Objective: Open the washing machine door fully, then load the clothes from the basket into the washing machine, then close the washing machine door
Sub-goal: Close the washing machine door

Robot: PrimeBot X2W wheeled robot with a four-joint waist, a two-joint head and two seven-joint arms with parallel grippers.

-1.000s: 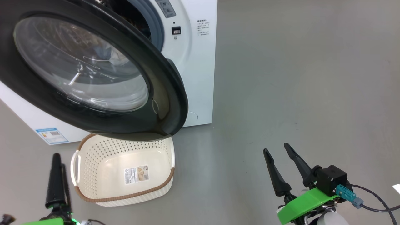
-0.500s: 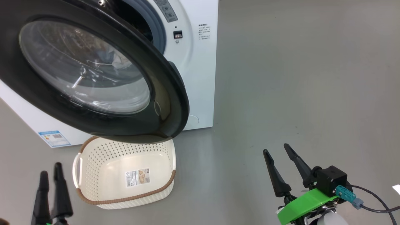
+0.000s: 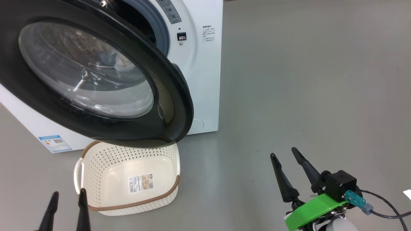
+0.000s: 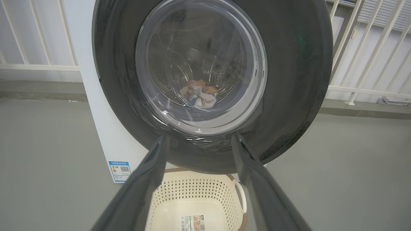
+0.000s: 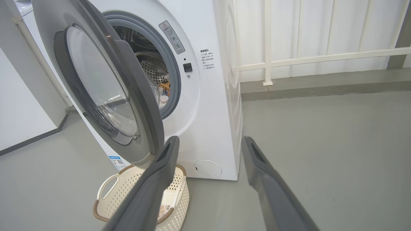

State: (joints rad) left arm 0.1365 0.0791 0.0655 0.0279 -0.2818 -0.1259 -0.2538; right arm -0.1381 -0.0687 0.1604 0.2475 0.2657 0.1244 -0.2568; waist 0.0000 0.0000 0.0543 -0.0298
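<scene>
the basket (image 3: 96, 166) looks empty, the clothes (image 4: 200, 94) probably all in the drum (image 5: 151, 70); both pairs of jaws spread, holding nothing. push the washing machine door (image 3: 173, 96) at its free edge, steadily, until it latches.

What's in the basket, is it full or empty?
Empty. The basket has a bare bottom, with just its label sticker there.

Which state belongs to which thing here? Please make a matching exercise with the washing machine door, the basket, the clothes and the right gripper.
Things:
1. washing machine door
2. basket
3. clothes
4. right gripper

States:
A. lying inside the drum
B. empty, standing on the floor
C. open, holding nothing
D. swung open, its lower edge above the basket

Pairs: 1-D, 2-B, 3-A, 4-C
</scene>
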